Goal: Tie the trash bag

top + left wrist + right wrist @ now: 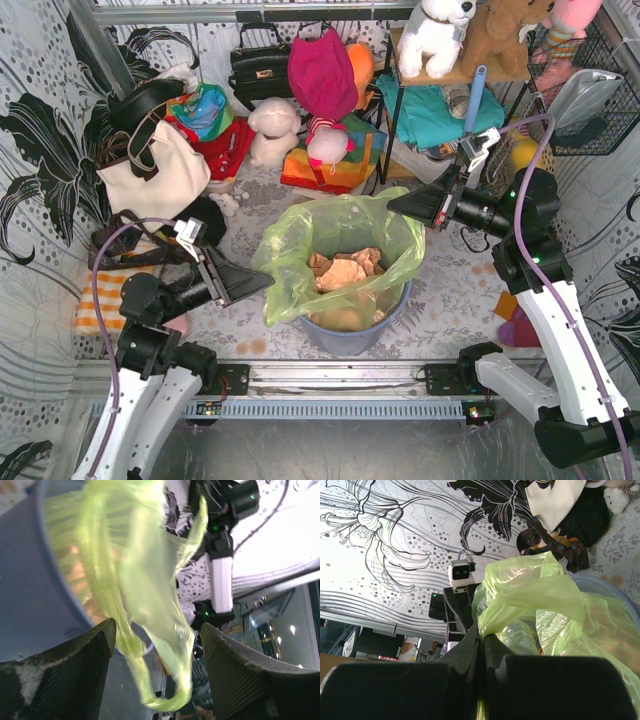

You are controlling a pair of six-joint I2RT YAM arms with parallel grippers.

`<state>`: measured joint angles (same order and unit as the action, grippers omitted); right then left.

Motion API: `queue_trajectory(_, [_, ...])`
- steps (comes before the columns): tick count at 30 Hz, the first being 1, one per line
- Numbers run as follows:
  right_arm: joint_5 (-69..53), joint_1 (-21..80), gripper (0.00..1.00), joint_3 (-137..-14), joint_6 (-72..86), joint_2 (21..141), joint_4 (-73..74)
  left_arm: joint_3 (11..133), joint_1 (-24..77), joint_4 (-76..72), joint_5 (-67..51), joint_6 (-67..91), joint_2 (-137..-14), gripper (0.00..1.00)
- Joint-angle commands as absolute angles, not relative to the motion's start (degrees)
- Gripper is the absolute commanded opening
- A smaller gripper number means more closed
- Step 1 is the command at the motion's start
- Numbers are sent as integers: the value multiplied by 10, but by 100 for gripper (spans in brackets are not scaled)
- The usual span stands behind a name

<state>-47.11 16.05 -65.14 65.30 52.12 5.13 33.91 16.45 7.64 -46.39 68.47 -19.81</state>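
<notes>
The lime-green trash bag [335,240] lines a blue-grey bin [345,335], with crumpled tan paper [345,270] inside. My right gripper [397,205] is shut on the bag's far right rim; in the right wrist view the green film [530,600] is pinched between the closed jaws [482,635]. My left gripper [262,281] is at the bag's left rim, open. In the left wrist view a loose flap of the bag [150,615] hangs between its spread fingers [95,645], not clamped.
Bags, plush toys and clothes crowd the back of the floor [260,110]. A shelf rack [440,100] stands behind the right arm. A wire basket [590,90] hangs at the right. The metal rail [340,378] runs in front of the bin.
</notes>
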Motion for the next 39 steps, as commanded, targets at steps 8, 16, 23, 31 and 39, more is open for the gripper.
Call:
queue_trajectory(8, [-467, 161, 4, -664, 665, 521, 10, 435, 166, -64, -578, 681, -226, 74])
queue_trajectory(16, [-458, 162, 4, -660, 662, 512, 8, 435, 166, 33, -533, 624, -296, 75])
queue_trajectory(23, [-459, 161, 4, -650, 663, 511, 1, 421, 166, 16, -510, 652, -296, 76])
queue_trajectory(31, [-461, 161, 4, -650, 660, 513, -1, 627, 165, 434, -316, 445, -312, 75])
queue_trajectory(39, [-462, 161, 4, -642, 663, 511, 0, 637, 166, 583, -208, 422, -307, 72])
